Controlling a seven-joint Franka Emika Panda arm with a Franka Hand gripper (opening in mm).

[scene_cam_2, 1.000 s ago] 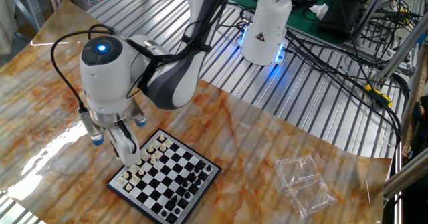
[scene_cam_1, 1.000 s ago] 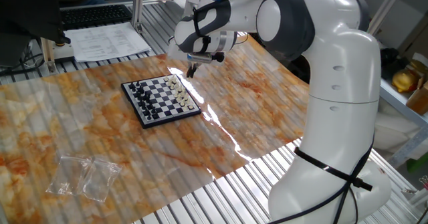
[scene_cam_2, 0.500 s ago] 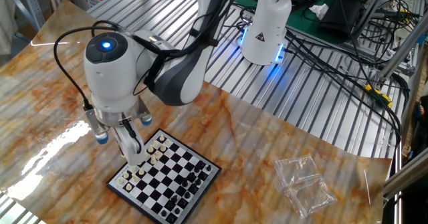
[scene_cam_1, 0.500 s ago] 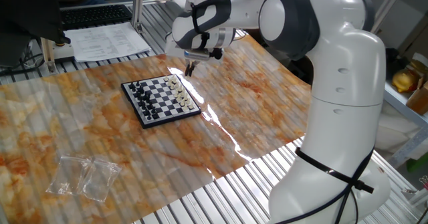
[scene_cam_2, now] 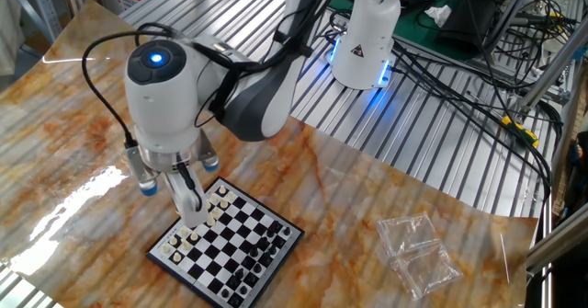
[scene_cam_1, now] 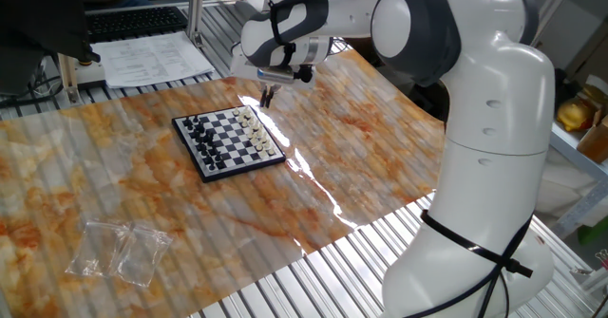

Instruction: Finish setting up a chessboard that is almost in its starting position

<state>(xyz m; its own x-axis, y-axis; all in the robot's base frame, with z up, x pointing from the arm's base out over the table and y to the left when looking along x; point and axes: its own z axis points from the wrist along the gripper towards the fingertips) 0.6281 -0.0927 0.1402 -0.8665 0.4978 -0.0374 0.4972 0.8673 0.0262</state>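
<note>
Blocking cream pieces: gripper [scene_cam_2: 191, 218] | chessboard [scene_cam_1: 228, 141] pieces tiny, indistinct

No legible text or labels except part of a red sign with Chinese characters.

One fixed view looks down from a raised spot off a corner of the bench [scene_cam_1: 190, 214], with the robot's white base column [scene_cam_1: 484, 214] large and close on the right and a keyboard [scene_cam_1: 133, 19] and papers at the far edge. The other fixed view looks down from the opposite side, nearer and steeper, so the base [scene_cam_2: 366, 41] with its blue light stands at the back beside a tangle of cables [scene_cam_2: 478, 60]. Both views share the marbled sheet, the chessboard [scene_cam_1: 228, 142] [scene_cam_2: 228, 246], the clear plastic bag [scene_cam_1: 119, 250] [scene_cam_2: 418, 251] and the arm's tool [scene_cam_1: 267, 96] [scene_cam_2: 190, 214] above the board's white-piece edge.
</note>
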